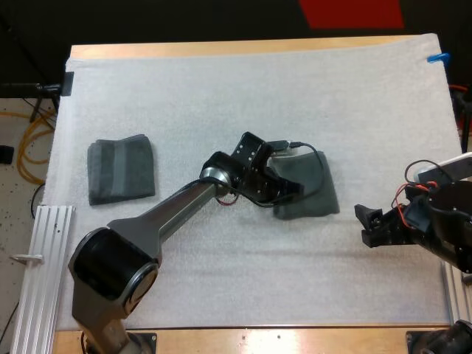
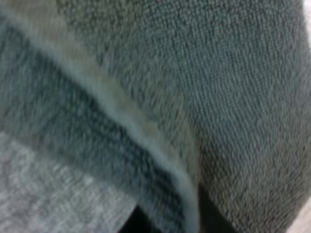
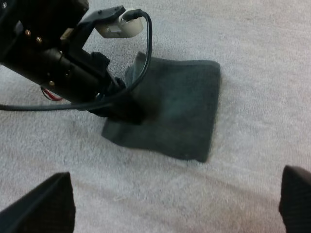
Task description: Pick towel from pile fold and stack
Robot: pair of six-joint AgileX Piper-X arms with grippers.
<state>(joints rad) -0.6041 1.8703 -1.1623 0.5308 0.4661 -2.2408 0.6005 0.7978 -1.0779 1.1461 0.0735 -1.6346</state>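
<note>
overhead, folded towel lies well apart from left hand.

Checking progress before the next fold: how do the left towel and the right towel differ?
Left towel lies alone at the mat's left; right towel sits mid-mat with the left gripper on its edge. Left towel lies flat; right towel's edge seems lifted at the gripper. Both are dark grey-green.

flat dark grey-green terry towel: solid, pale hem line beside a darker band
folded dark grey-green towel: one lighter stripe
textured white mat: uniform off-white
wooden counter: light tan
right gripper: black
</note>
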